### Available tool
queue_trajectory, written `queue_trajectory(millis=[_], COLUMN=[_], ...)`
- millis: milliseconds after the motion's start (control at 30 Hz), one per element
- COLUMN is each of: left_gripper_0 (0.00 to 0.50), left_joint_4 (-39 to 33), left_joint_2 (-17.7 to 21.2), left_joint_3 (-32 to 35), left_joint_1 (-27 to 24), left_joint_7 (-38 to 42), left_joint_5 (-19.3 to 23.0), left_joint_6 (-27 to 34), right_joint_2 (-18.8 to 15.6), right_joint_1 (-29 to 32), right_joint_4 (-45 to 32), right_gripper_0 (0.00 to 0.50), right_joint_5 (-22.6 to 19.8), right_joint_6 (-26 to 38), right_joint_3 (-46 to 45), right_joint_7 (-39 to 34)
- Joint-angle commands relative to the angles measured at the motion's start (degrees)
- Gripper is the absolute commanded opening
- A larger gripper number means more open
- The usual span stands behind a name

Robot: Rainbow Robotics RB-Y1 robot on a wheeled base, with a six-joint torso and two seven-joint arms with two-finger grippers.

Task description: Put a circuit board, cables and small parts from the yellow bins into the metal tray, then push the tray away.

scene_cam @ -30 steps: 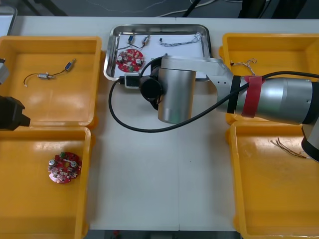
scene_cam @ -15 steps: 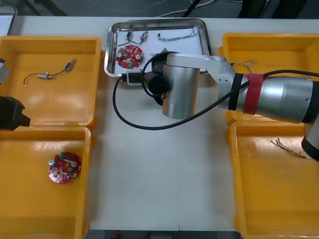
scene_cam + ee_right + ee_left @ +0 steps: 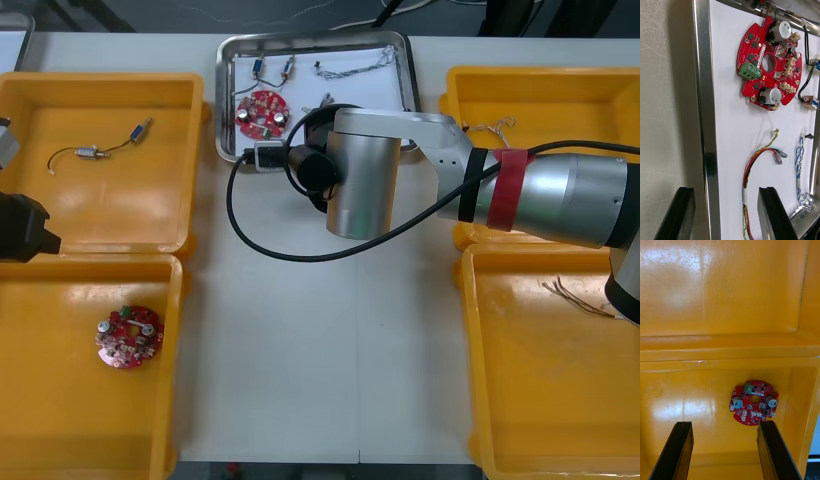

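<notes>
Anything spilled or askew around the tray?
Nothing stands out. The circuit board, cables and small metal parts lie inside the tray; the open right end effector straddles its near rim. Left end effector hovers over a yellow bin.

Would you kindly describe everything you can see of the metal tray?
The metal tray is a shiny rectangular pan with a raised rim and rounded corners, white inside. It lies flat at the table's far middle, between the yellow bins. It holds a red circuit board, a red and yellow cable, a blue and white cable and small metal parts. The right claw stands open astride its near rim, one finger outside, one inside.
</notes>
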Motion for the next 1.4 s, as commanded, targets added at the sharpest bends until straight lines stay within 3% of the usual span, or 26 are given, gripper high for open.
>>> queue_trajectory(millis=[33, 200, 533, 700, 733, 800, 1067, 1167, 1400], left_gripper_0=[0.5, 0.5, 0.5, 0.5, 0.5, 0.5, 0.5, 0.5, 0.5], left_joint_4=[-0.7, -0.7, -0.7, -0.7, -0.7, -0.7, -0.7, -0.7, -0.7], left_joint_2=[2.5, 2.5, 2.5, 2.5, 2.5, 2.5, 2.5, 2.5, 2.5], left_joint_3=[1.8, 1.8, 1.8, 1.8, 1.8, 1.8, 1.8, 1.8, 1.8], left_joint_1=[1.4, 1.4, 1.4, 1.4, 1.4, 1.4, 1.4, 1.4, 1.4], left_joint_7=[-2.9, -2.9, -2.9, -2.9, -2.9, -2.9, -2.9, -2.9, -2.9], left_joint_5=[-0.5, -0.5, -0.5, -0.5, -0.5, -0.5, -0.5, -0.5, -0.5], left_joint_6=[-0.2, -0.2, -0.2, -0.2, -0.2, -0.2, -0.2, -0.2, -0.2], right_joint_2=[0.4, 0.4, 0.3, -0.4, -0.4, -0.4, -0.8, -1.9, -4.4], right_joint_1=[-2.9, -2.7, -1.2, -0.1, -0.1, 0.1, 0.1, 0.1, 1.3], right_joint_4=[-0.3, -1.2, -6.6, -9.8, -9.8, -11.3, -12.0, -12.1, -13.6], right_gripper_0=[0.5, 0.5, 0.5, 0.5, 0.5, 0.5, 0.5, 0.5, 0.5], right_joint_5=[-1.3, -2.9, -3.0, -10.9, -10.9, -14.6, -21.8, -25.0, -28.0], right_joint_6=[0.1, 2.5, 14.1, 23.0, 23.0, 28.6, 40.2, 44.9, 52.5], right_joint_3=[0.5, 0.4, -4.4, -12.8, -12.8, -18.0, -30.0, -34.5, -40.2], right_joint_7=[3.5, 4.7, 5.7, 5.9, 5.9, 5.2, 2.3, -3.2, -15.4])
